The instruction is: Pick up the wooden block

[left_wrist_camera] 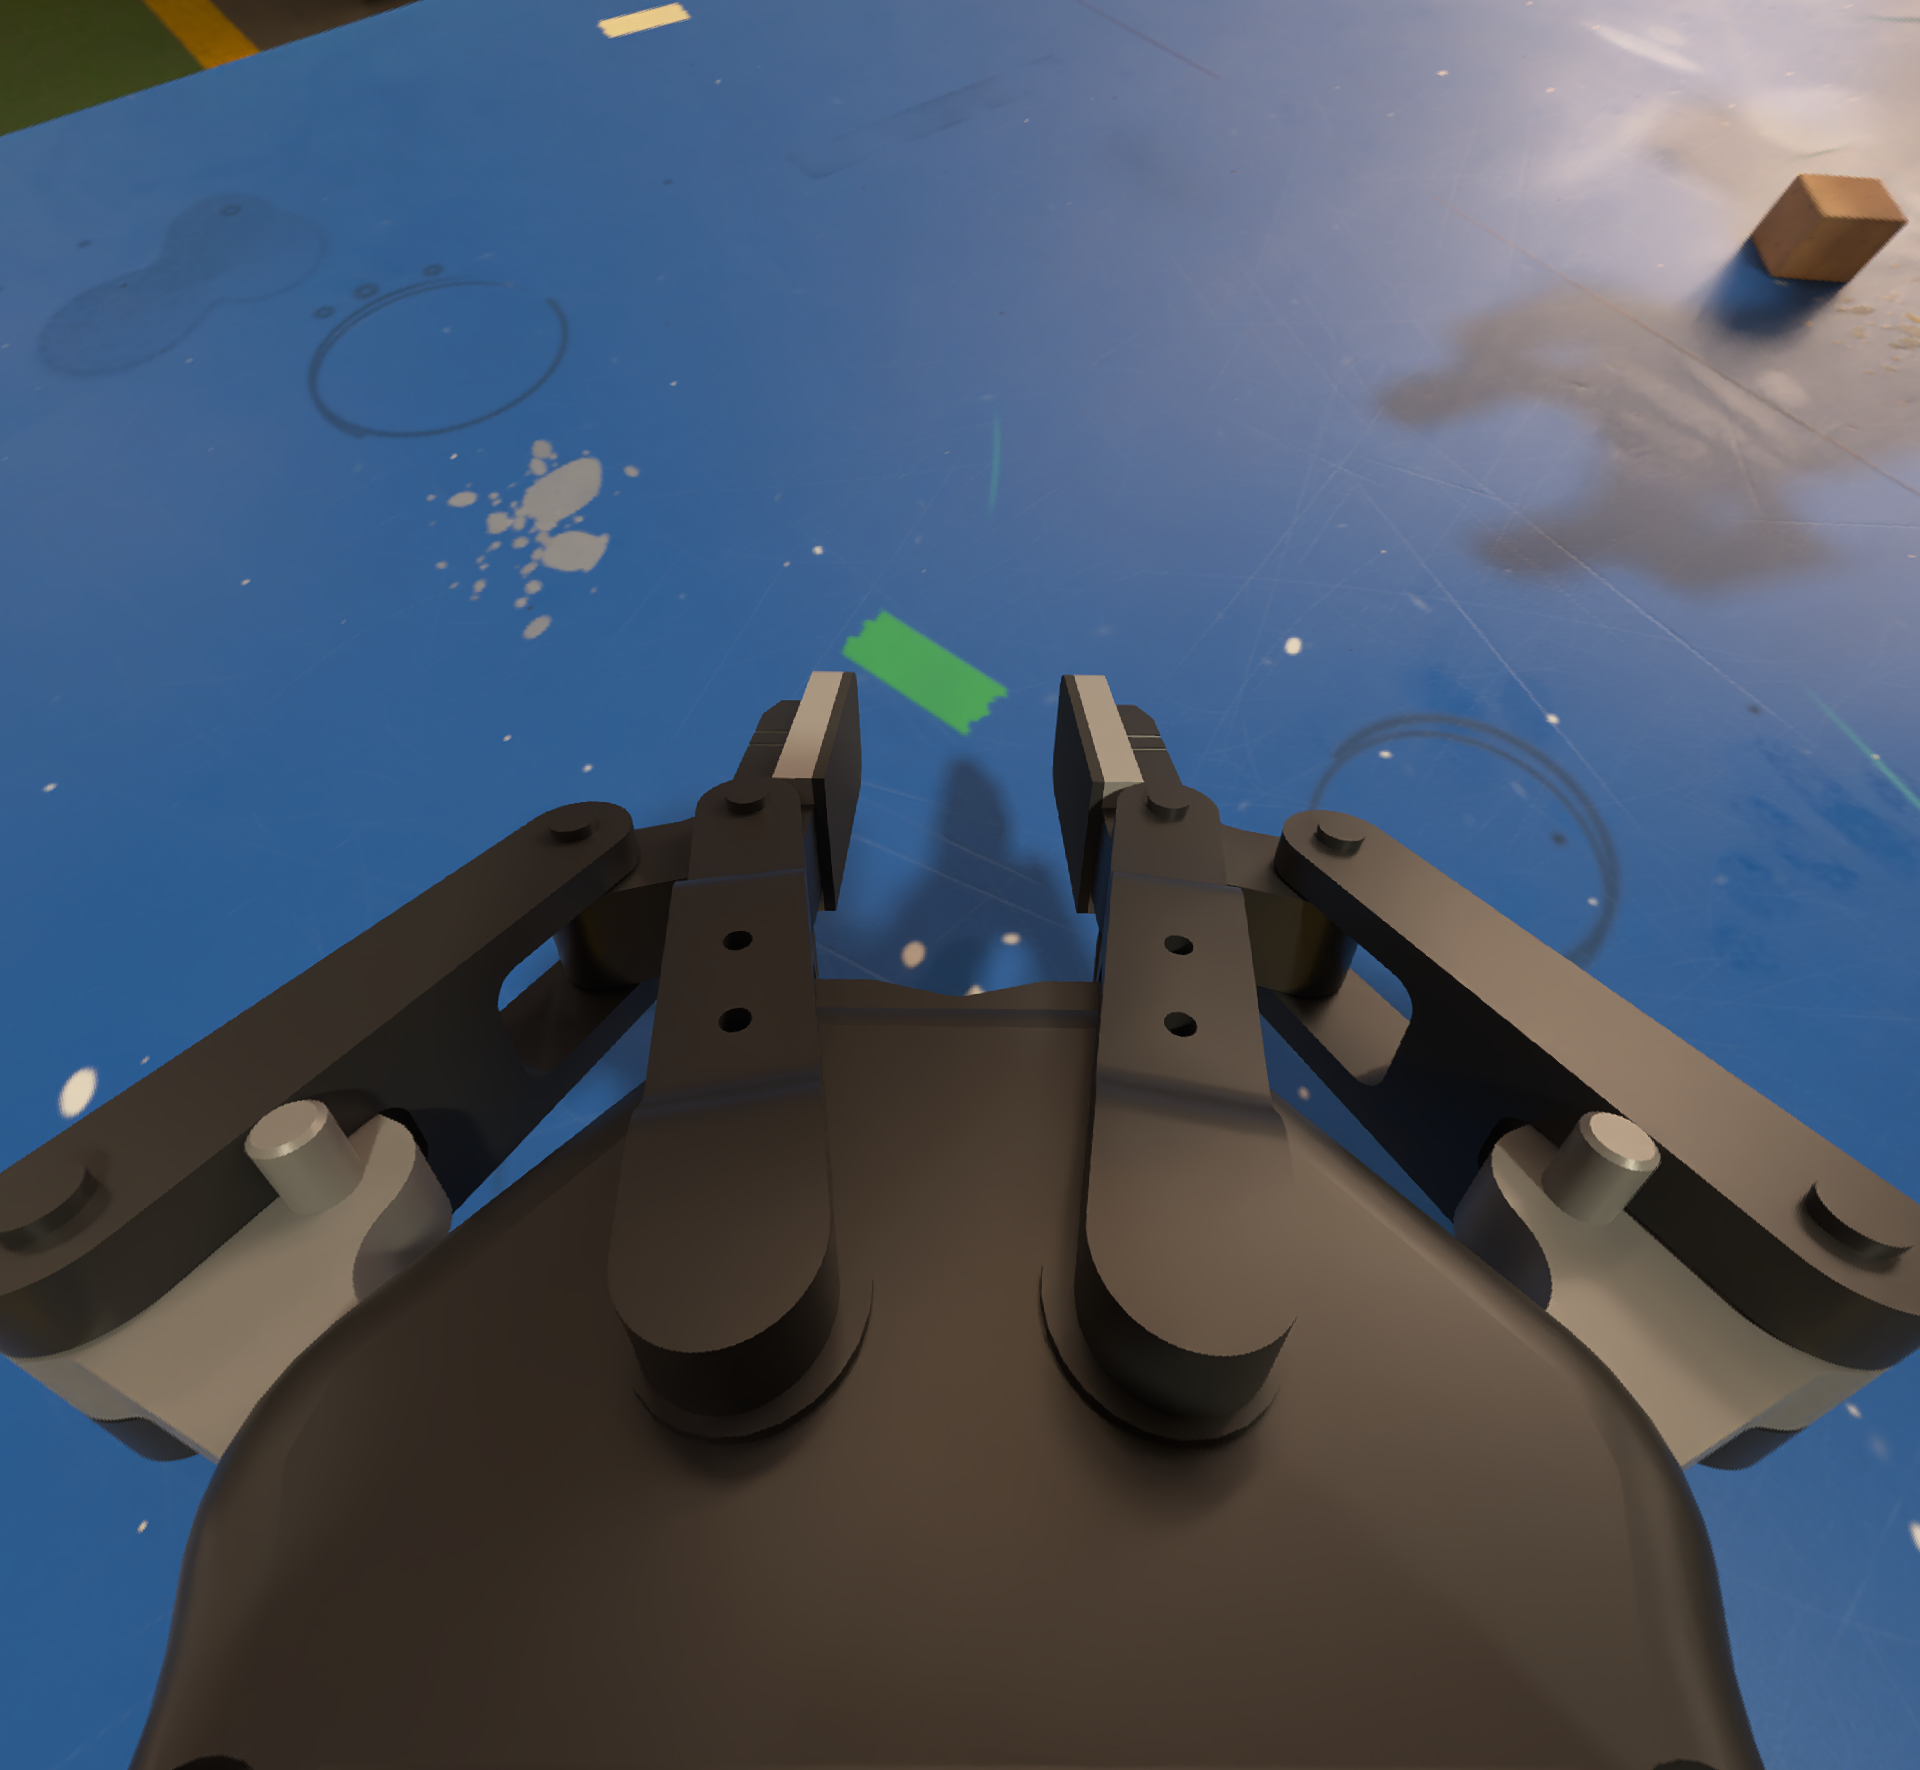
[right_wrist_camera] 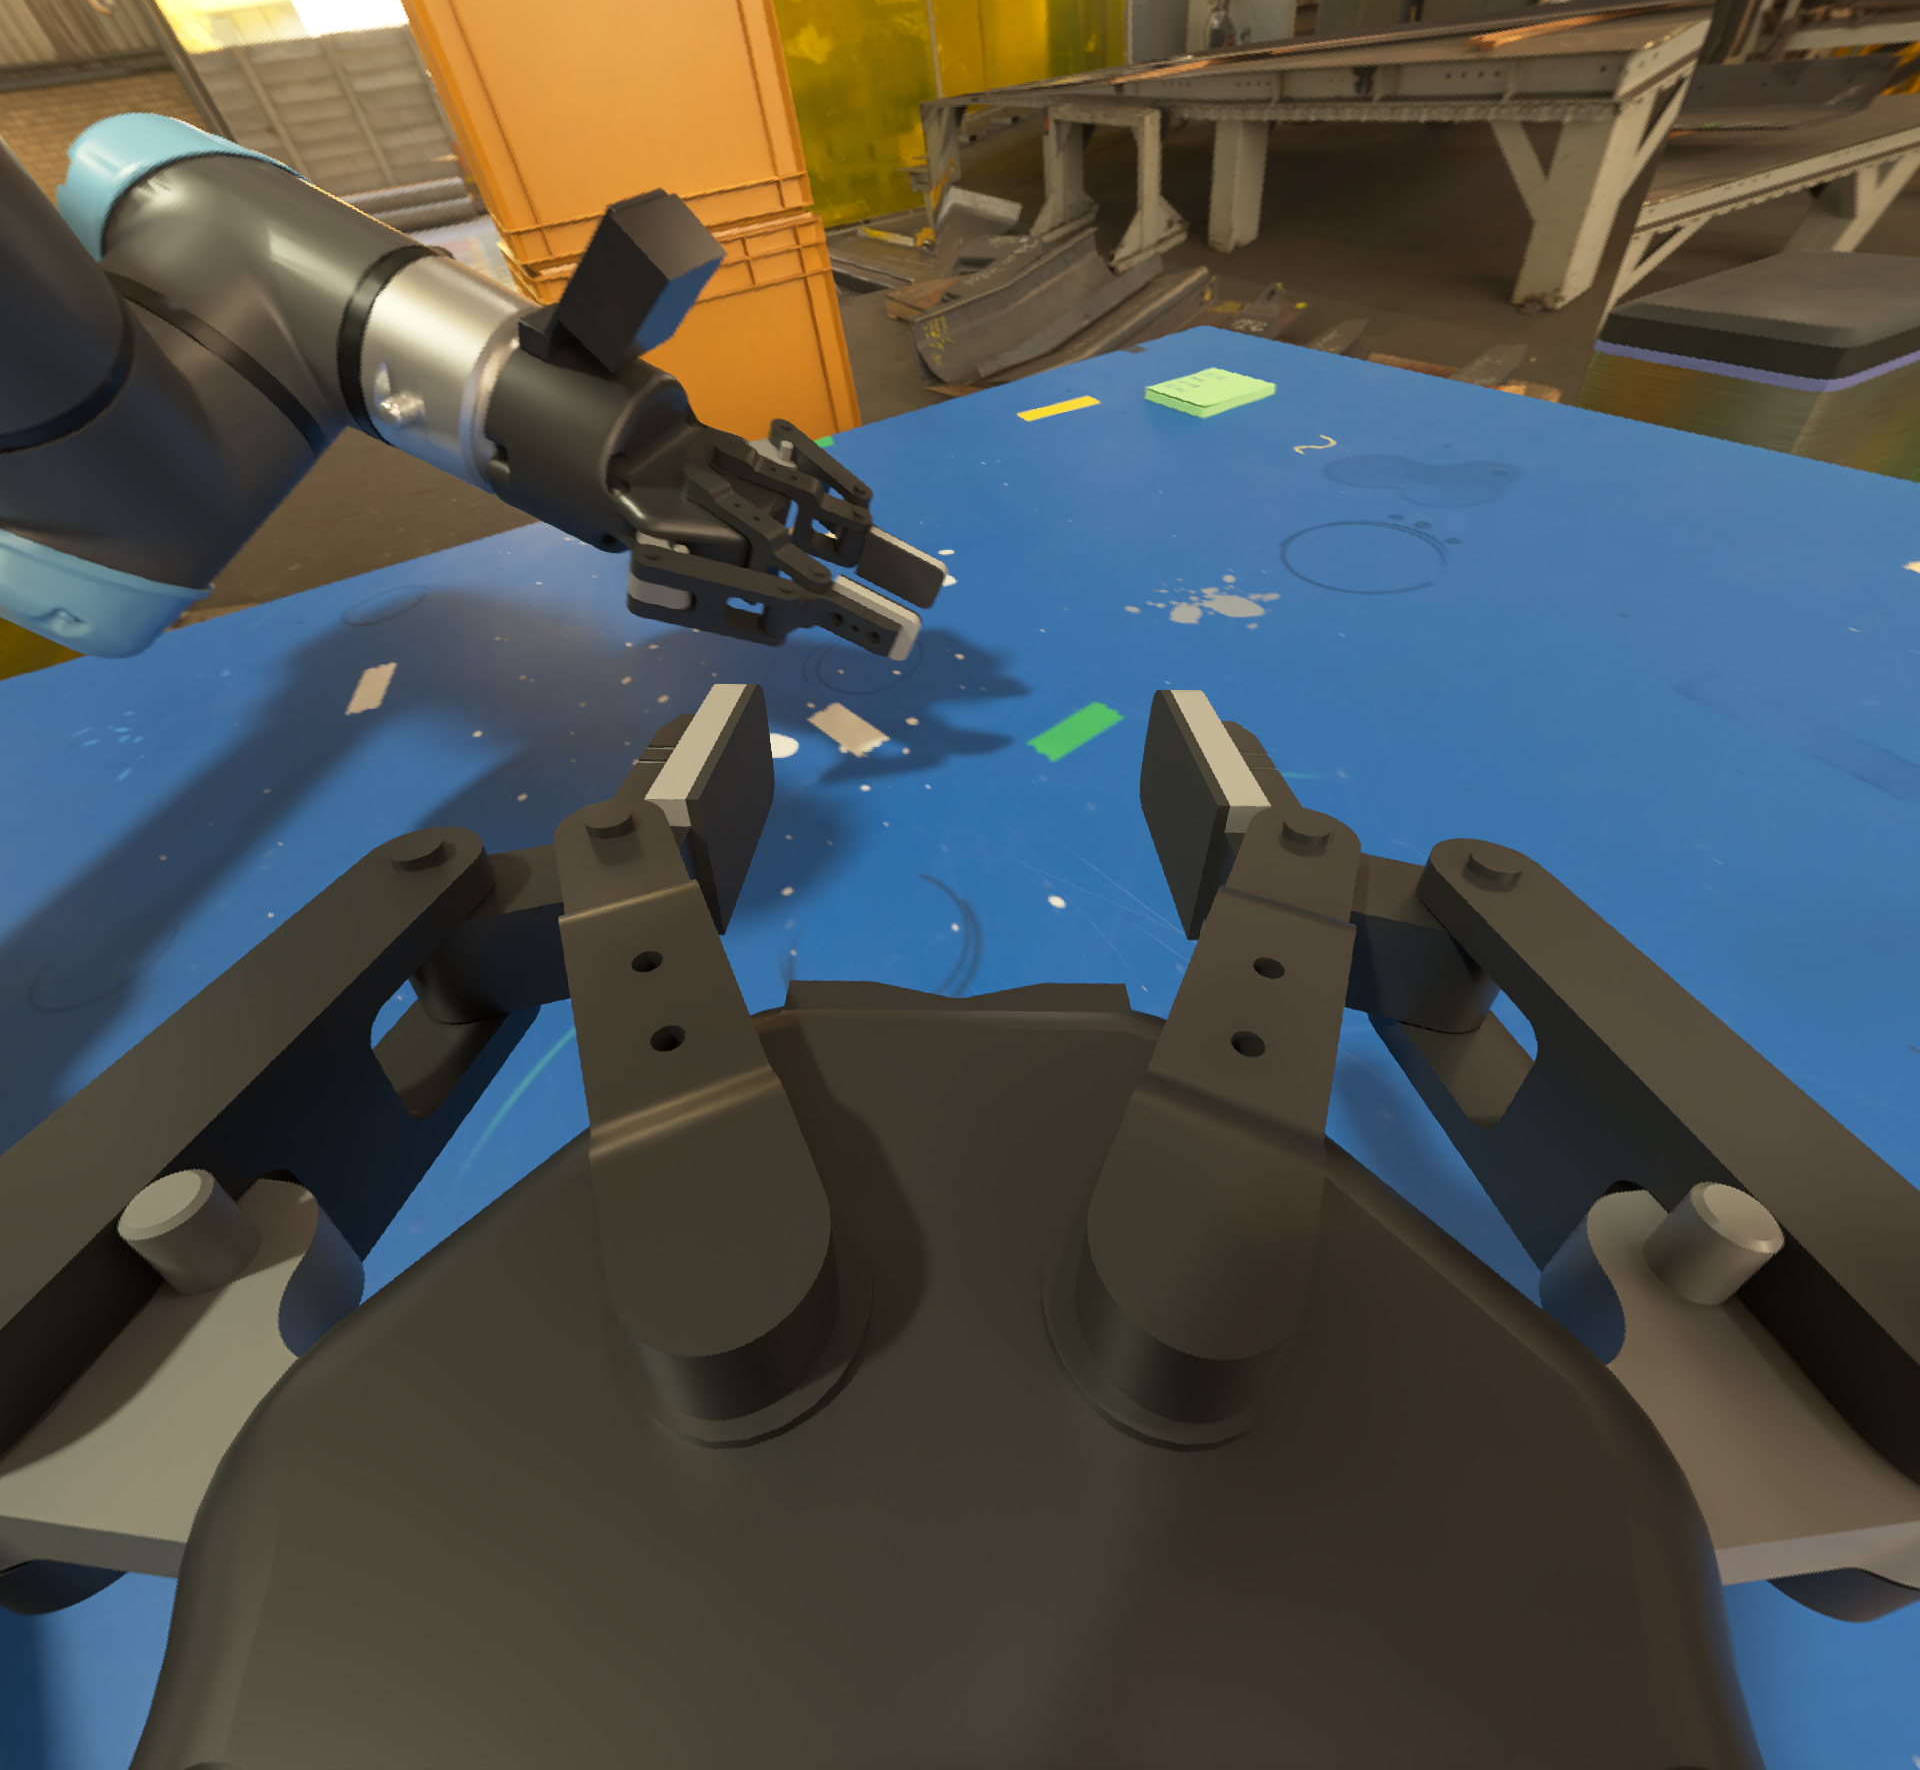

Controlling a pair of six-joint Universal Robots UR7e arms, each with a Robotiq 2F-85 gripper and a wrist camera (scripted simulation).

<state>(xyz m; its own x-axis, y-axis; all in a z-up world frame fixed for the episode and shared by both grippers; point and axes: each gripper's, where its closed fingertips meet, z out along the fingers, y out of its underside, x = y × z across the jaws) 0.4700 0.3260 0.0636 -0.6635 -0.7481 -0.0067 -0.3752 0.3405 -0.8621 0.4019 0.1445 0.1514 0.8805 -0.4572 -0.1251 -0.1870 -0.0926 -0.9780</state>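
Both grippers hover empty above the blue table [left_wrist_camera: 1039, 266]; the wooden block is untouched.

Nearest the left wrist camera, the left gripper [left_wrist_camera: 956, 733] hangs over the table, jaws parted with nothing between them. From the left, beyond it, lie grey paint splatters [left_wrist_camera: 551, 515], then a green tape strip [left_wrist_camera: 923, 671] just past the fingertips, then a dark smudge, and far right the wooden block [left_wrist_camera: 1825, 226], resting on the table well apart from the jaws. In the right wrist view the right gripper [right_wrist_camera: 956, 744] is spread wider, also empty; the block does not show there, perhaps outside the frame. The whole task remains: approach, close, lift.
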